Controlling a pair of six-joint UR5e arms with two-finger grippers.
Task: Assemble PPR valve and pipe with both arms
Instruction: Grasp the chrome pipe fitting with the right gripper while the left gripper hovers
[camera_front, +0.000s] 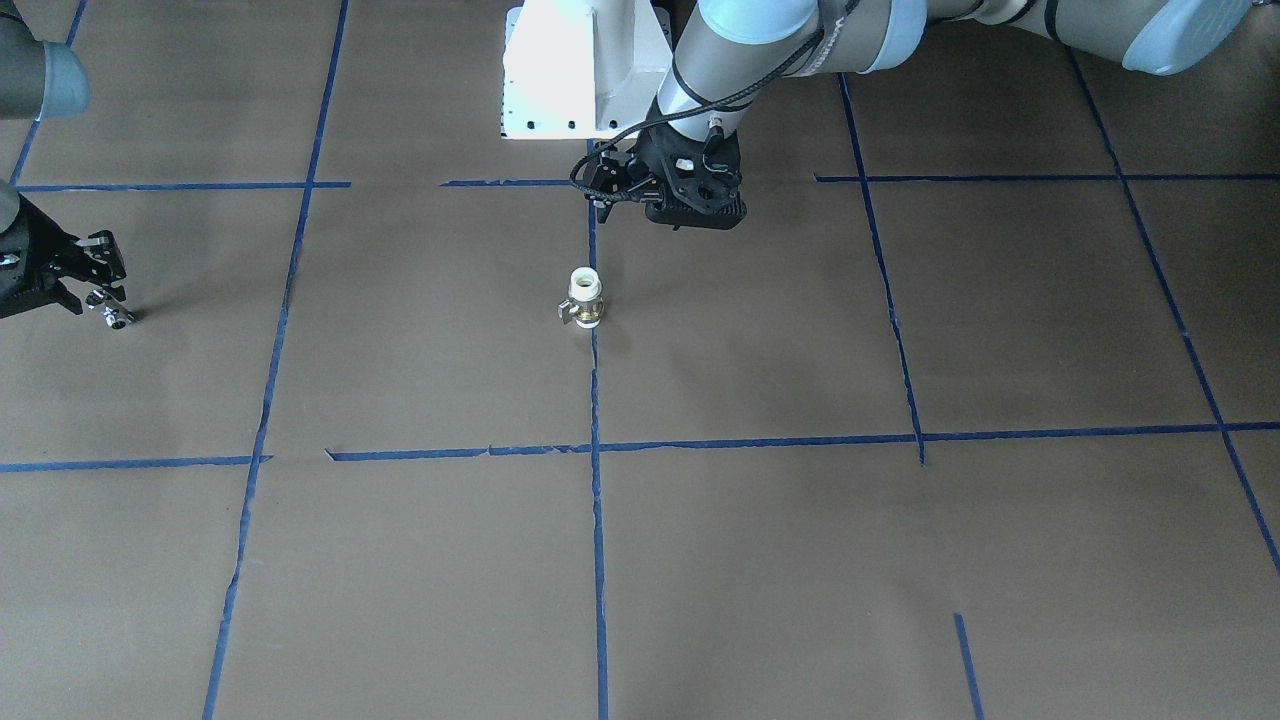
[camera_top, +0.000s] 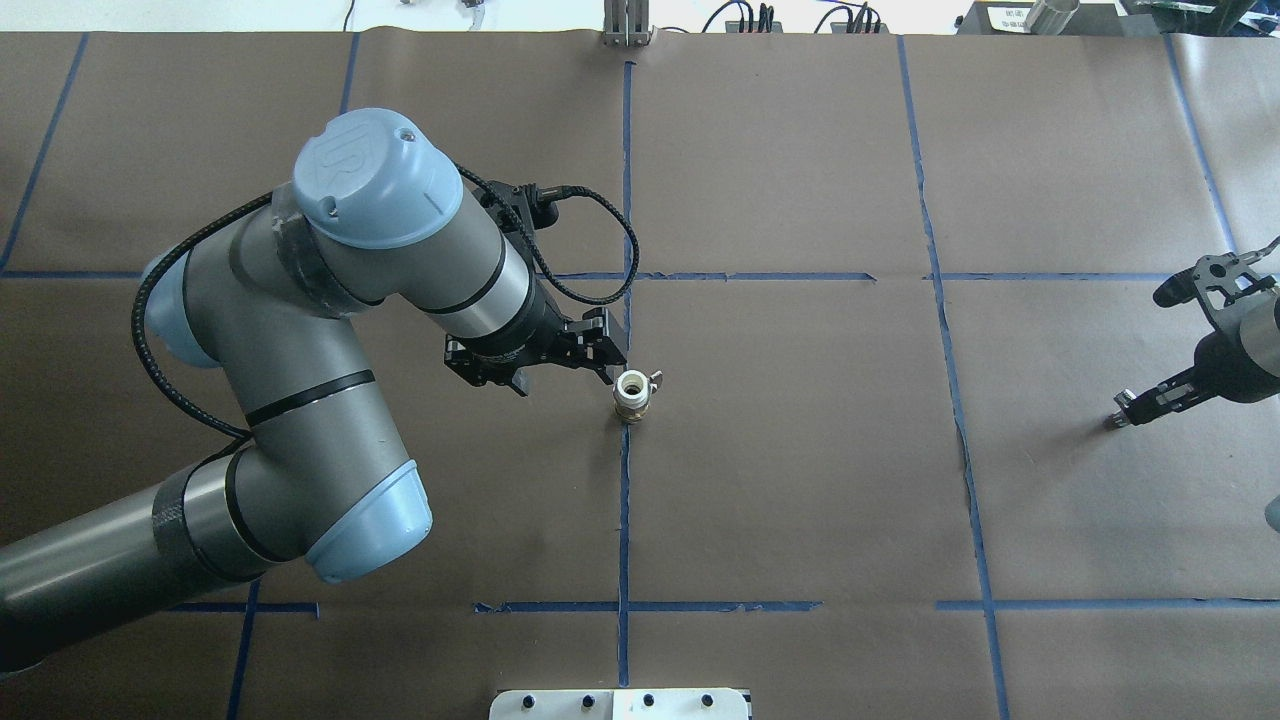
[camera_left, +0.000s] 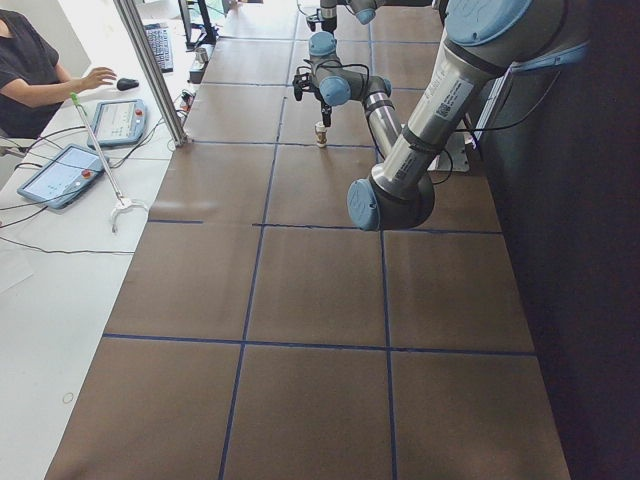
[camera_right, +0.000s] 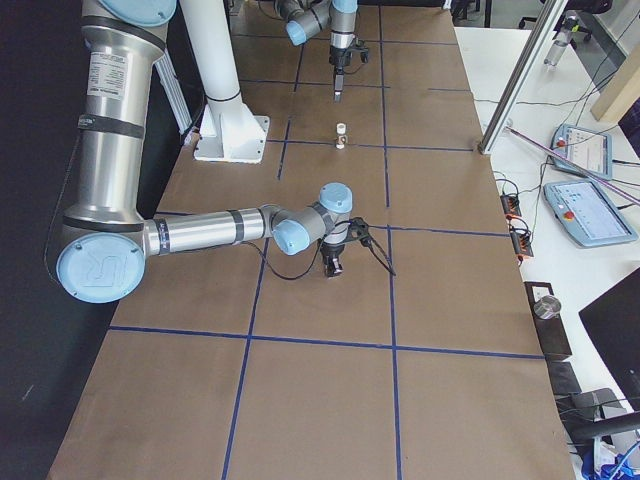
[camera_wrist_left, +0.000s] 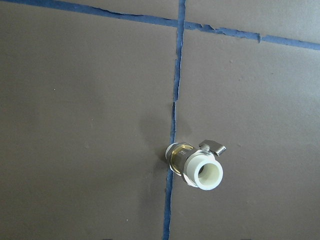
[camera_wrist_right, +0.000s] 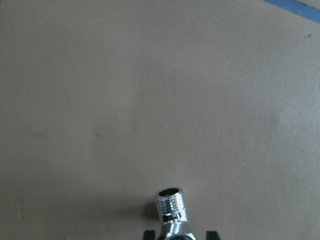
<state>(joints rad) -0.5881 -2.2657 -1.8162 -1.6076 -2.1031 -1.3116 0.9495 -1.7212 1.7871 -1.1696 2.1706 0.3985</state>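
The PPR valve (camera_top: 633, 393) stands upright on the brown table at the centre tape line, white end up, with its small lever to the side (camera_front: 584, 297) (camera_wrist_left: 200, 167). My left gripper (camera_top: 610, 350) hovers just behind and to the left of it, open and holding nothing (camera_front: 612, 192). Its fingers do not show in the left wrist view. Far to the right, my right gripper (camera_top: 1120, 410) is low over the table, closing on the pipe (camera_wrist_right: 171, 206). The pipe is a shiny silver threaded fitting (camera_front: 118, 318) that sticks out past the fingertips (camera_wrist_right: 212, 234).
Blue tape lines (camera_front: 596, 450) divide the brown paper table into squares. The white pedestal base (camera_front: 585, 70) stands at the robot's edge. Beyond the far table edge, a person (camera_left: 35, 65) sits at a white desk with tablets (camera_left: 62, 172) and a rod.
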